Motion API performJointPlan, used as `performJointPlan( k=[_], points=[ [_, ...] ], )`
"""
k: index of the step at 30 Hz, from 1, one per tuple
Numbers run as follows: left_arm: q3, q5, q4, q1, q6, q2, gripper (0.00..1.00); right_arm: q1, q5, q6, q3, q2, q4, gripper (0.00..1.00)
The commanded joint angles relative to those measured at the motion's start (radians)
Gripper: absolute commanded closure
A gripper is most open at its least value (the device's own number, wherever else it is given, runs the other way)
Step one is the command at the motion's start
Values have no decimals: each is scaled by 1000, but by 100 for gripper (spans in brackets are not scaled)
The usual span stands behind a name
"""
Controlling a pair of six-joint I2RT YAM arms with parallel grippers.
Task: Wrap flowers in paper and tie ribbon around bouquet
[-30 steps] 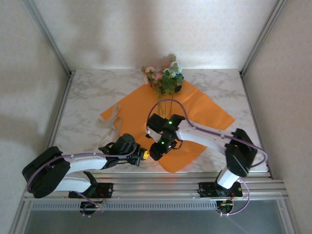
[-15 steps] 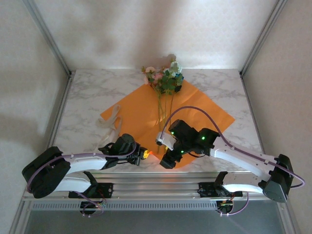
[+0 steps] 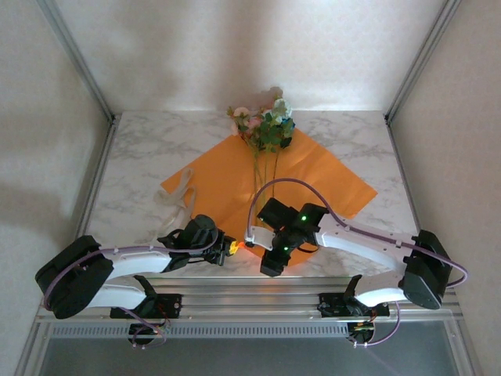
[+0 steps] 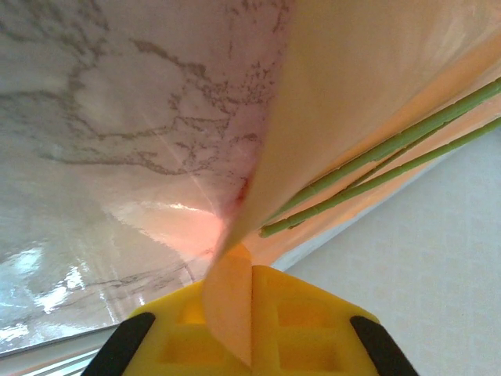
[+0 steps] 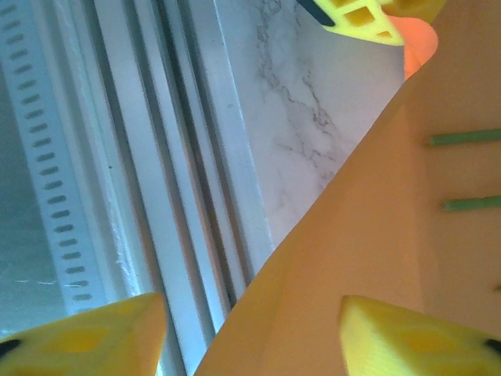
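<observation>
Glossy orange paper [image 4: 368, 70] edge tight between yellow pads [image 4: 305, 317] of left gripper [image 4: 250, 313]; right gripper [image 5: 250, 337] half-open, apparently empty.

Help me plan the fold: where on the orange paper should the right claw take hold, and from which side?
Probably the paper at its near edge, beside the corner the left claw pinches. Come from the near side, the open right claw straddling that edge: it looks lifted there, while farther in the stems lie on the sheet.
</observation>
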Motion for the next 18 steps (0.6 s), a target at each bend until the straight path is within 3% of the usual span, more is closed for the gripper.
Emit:
performJointPlan(
  k=[1,6,8,13,18],
  points=[
    [-11,3,11,12,-164,-6,100,6,55,-1,37,23,-13,56],
    [-2,0,-20,17,-147,-20,100,-4,97,6,79,55,-23,99],
    [16,-9,-68,21,-123,-39,97,-13,126,5,88,57,-17,100],
    [46,-23,-181,34,-70,-91,72,-29,255,-26,119,72,22,100],
    [43,-29,-250,50,-42,-145,59,-54,304,-91,159,119,35,100]
  ],
)
